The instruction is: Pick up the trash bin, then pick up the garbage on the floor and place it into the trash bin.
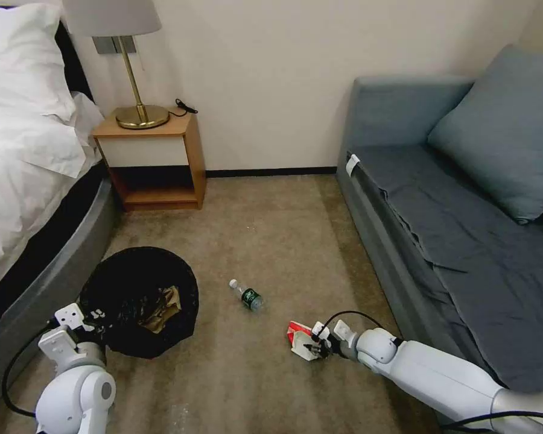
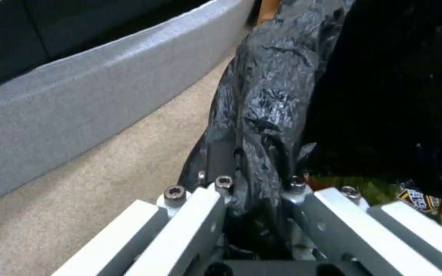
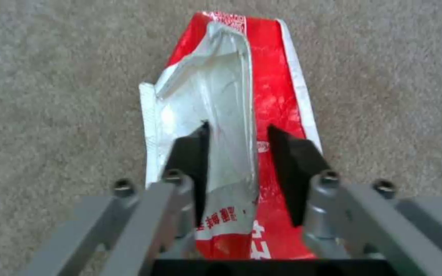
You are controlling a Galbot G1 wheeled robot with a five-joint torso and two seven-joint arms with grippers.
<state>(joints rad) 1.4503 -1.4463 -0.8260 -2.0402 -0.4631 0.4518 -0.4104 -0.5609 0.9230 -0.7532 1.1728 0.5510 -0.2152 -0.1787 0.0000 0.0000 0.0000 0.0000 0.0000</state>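
With my left gripper (image 2: 254, 199) clamping the trash bin (image 1: 140, 301) rim, brown paper already inside, my right gripper (image 3: 236, 153) is straddling the red-and-white wrapper (image 3: 241, 115) on the carpet, unclosed; the bottle (image 1: 247, 295) is waiting mid-floor.

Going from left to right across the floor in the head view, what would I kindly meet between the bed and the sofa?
Trash bin held by the left tool → clear bottle with green label → red-and-white wrapper at the right tool.
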